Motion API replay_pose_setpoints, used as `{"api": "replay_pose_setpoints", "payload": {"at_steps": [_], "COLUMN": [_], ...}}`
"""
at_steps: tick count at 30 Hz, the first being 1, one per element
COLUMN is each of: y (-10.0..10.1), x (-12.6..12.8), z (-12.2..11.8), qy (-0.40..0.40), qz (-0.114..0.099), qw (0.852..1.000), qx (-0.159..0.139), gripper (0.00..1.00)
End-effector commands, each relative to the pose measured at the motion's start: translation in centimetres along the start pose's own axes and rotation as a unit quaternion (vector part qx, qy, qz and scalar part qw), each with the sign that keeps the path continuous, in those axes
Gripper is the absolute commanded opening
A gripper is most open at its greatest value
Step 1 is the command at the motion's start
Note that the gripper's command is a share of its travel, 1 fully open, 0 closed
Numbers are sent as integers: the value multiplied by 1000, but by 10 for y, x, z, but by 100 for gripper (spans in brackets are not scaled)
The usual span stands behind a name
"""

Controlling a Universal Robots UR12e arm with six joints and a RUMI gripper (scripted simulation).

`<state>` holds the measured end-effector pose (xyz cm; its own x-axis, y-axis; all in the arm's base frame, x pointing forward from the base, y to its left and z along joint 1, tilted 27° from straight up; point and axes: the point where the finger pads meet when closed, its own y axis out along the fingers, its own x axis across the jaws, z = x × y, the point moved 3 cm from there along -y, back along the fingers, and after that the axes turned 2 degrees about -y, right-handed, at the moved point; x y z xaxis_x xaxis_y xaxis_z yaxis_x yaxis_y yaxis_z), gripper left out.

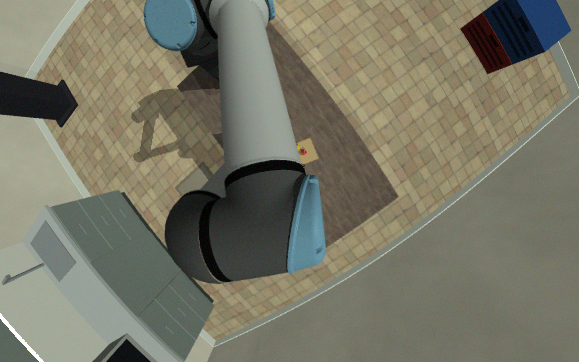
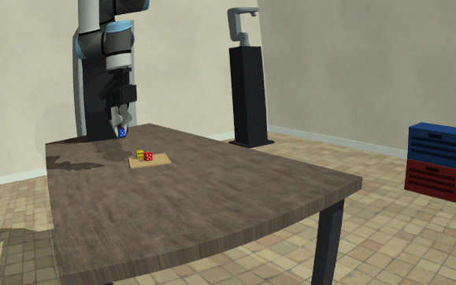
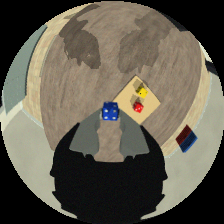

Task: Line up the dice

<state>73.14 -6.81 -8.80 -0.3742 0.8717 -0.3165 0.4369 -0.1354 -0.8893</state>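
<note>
Blue die (image 3: 110,111) clamped in tool (image 3: 110,116).

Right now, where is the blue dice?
The blue die is pinched in the gripper, lifted above the table near the arm's end, off the mat holding the yellow and red dice.

Blue die (image 3: 110,111) w/ white pips; yellow die (image 3: 142,92) dark pips; red die (image 3: 138,107) white pips. Mat (image 2: 161,161) plain tan. Table (image 2: 195,197) dark brown woodgrain. Floor (image 2: 388,236) tan/beige tile mosaic. Crates at 3 o'clock: blue crate (image 2: 439,144) over red crate (image 2: 435,181).
</note>
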Motion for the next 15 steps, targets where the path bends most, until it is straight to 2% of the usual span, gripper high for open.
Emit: {"api": "replay_pose_setpoints", "payload": {"at_steps": [1, 8, 15], "y": [0, -3, -5], "x": [16, 54, 69], "z": [-21, -65, -81], "qy": [44, 131, 161], "qz": [2, 3, 4], "qw": [999, 991, 987], "qx": [4, 3, 2], "gripper": [6, 6, 6]}}
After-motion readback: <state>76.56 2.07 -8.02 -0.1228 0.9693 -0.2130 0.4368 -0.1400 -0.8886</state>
